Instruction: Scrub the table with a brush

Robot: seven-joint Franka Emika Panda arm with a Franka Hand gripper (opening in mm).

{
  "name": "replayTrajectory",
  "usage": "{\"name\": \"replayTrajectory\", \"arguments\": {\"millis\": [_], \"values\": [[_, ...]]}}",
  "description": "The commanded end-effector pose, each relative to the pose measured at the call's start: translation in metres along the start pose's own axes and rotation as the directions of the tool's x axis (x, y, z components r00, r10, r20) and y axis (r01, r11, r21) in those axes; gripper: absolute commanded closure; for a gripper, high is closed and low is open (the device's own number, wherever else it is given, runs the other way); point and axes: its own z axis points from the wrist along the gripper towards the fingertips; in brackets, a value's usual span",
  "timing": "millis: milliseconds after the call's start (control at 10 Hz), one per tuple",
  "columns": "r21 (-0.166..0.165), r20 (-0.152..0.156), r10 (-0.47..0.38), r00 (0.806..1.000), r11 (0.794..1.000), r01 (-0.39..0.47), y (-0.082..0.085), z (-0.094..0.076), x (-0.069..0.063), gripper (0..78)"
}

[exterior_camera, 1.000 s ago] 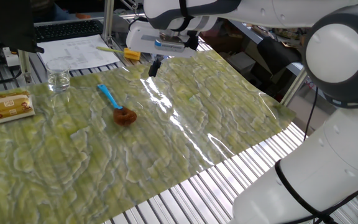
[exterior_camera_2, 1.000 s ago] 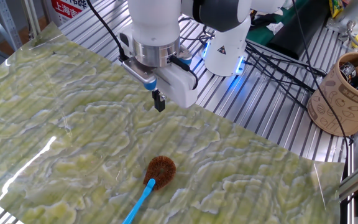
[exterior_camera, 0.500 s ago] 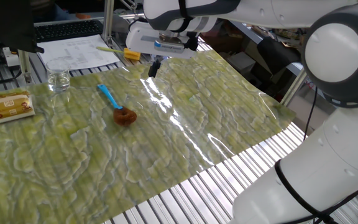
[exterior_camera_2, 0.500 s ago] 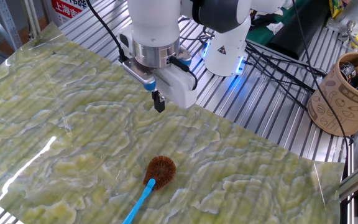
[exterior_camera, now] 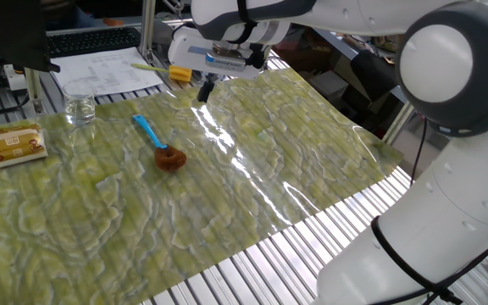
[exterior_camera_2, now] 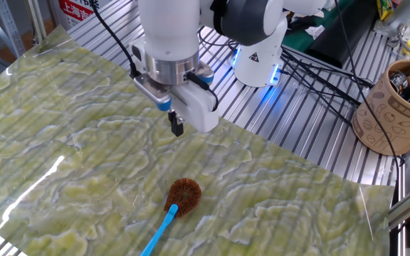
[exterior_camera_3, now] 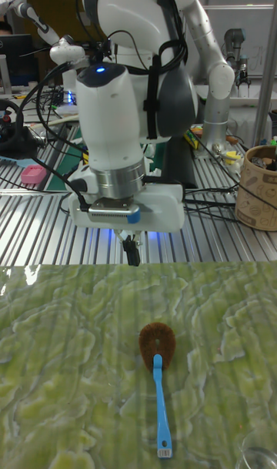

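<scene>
Only the tall fixed view shows the brush [exterior_camera_3: 158, 361] head-on below the hand [exterior_camera_3: 133, 252].

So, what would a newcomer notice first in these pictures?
The glossy yellow-green sheet covering the table, with the brush lying alone near its middle, blue handle and brown head. Above the sheet's far edge hangs the white arm, its gripper apart from the brush.

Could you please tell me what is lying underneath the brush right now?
The brush lies on the yellow-green marbled sheet covering the table. Ribbed metal slats show past the sheet's edges; those directly beneath the brush are hidden.
</scene>
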Motion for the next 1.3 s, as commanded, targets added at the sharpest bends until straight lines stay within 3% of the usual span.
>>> {"name": "replayTrajectory", "arguments": {"millis": [100,1300], "values": [[-0.001,0.005,0.008,1.0,1.0,-0.008,0.0009,-0.0014,-0.0042,77.6],[-0.002,0.009,0.004,1.0,1.0,-0.004,0.0037,-0.0018,-0.0062,77.6]]}}
